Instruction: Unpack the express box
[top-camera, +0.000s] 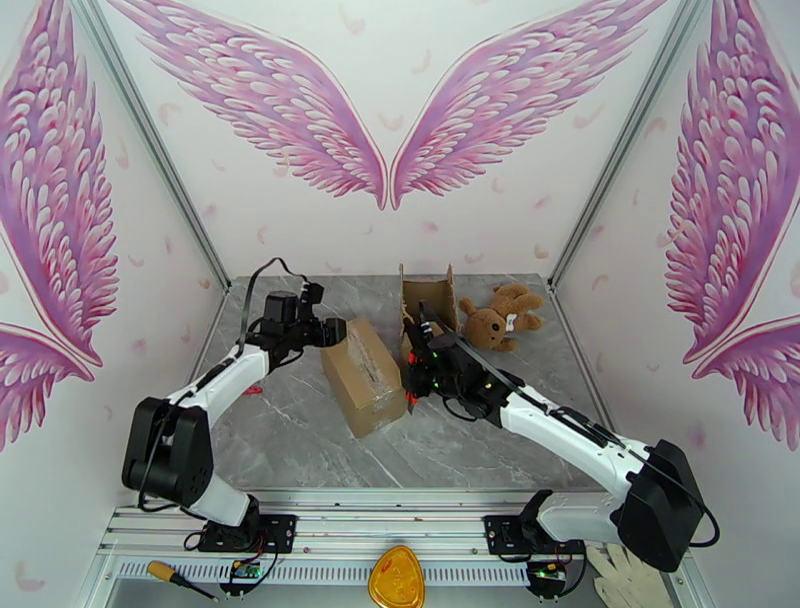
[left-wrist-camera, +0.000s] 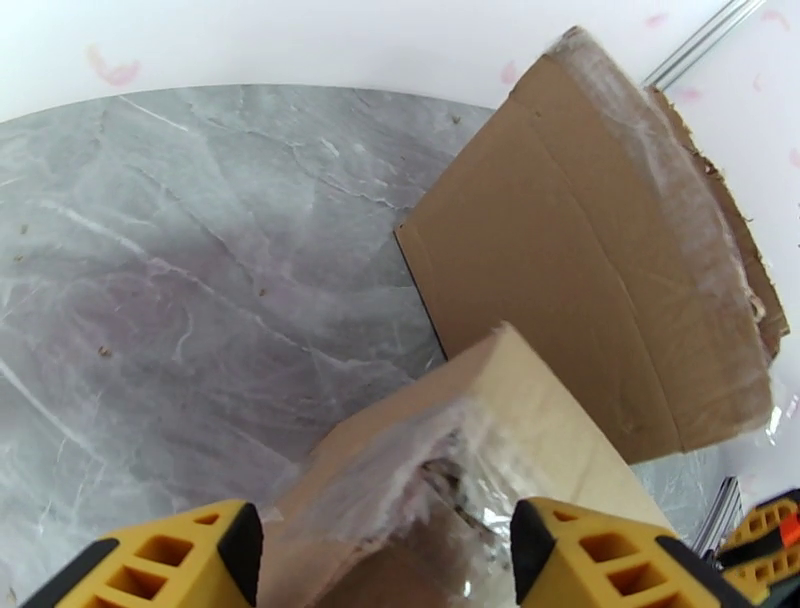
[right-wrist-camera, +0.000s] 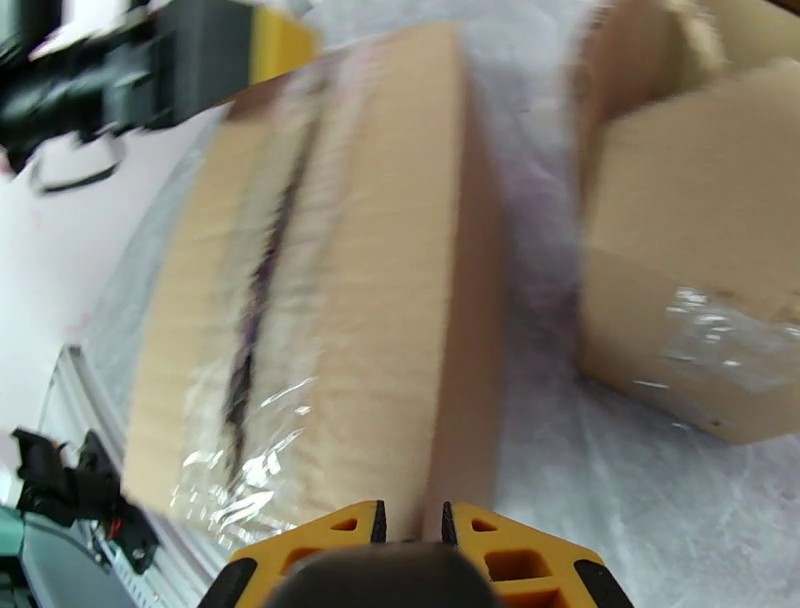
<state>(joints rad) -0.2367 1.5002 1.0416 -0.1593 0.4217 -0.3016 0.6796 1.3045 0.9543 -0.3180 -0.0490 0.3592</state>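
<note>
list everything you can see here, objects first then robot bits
taped box: 1, brown cardboard, lying mid-table
open box: 1, brown cardboard, standing behind it
teddy bear: 1, brown, right of the open box
table: 1, grey marble
screwdriver: 1, yellow handle, front rail, left
flat piece: 1, orange-yellow, front rail, centre
glove: at least 1, white, front right corner
left gripper: 1, yellow fingers, straddling the taped box's far end
right gripper: 1, yellow fingers nearly together, by the taped box's right side
</note>
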